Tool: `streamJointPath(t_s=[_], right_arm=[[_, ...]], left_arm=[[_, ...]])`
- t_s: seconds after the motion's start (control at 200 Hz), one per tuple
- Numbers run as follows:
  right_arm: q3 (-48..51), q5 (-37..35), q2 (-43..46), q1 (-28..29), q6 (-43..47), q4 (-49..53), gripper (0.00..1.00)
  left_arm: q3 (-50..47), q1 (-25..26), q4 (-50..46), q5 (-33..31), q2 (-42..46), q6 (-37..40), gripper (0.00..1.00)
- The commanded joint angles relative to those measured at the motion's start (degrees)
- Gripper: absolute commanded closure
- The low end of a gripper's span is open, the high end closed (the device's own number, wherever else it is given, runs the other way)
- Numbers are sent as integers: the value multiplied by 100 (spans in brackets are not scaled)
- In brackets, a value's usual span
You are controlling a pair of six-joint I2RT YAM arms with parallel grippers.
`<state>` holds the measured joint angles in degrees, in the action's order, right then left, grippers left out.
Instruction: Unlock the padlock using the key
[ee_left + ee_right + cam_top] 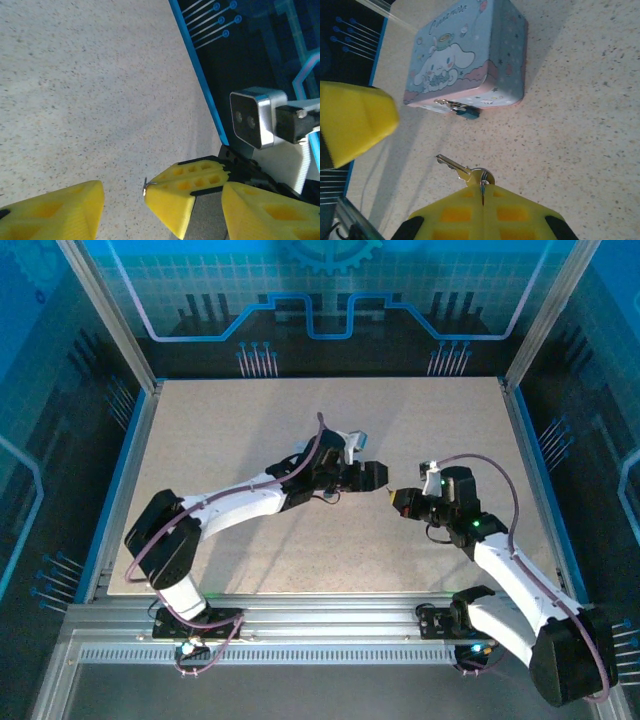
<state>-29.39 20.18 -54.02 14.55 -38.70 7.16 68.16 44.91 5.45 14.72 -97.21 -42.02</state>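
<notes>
Pinching the key [454,166] at its ring end, the right tool [483,196] has its yellow pads pressed together, and the blade sticks out up and to the left toward a pastel cartoon tin [465,55] lying on the speckled surface [580,125]. The padlock [468,113], small and dark teal, hangs from a metal hasp [445,104] at the tin's near edge, a short way from the key's tip and not touching it. The left tool [375,476] is spread wide. In its wrist view the right tool's closed tip sits between its fingers [50,212], holding the key.
</notes>
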Motion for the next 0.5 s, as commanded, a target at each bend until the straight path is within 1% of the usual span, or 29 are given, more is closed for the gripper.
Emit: streamJointPath(t_s=[0.0,0.14,0.26,0.42,0.495], right_arm=[[87,269,67,-60,-221,-291,100],[129,312,95,-62,-362,-425,100],[170,324,80,-66,-463,-534,100],[185,347,49,-66,-563,-626,100],[170,341,43,-66,-592,-649,100]], left_arm=[[227,81,127,146,-152,-21,40],[328,141,150,228,-330,-69,47],[332,156,175,243,-401,-105,57],[344,159,192,263,-474,-122,65],[353,163,224,287,-508,-141,71]])
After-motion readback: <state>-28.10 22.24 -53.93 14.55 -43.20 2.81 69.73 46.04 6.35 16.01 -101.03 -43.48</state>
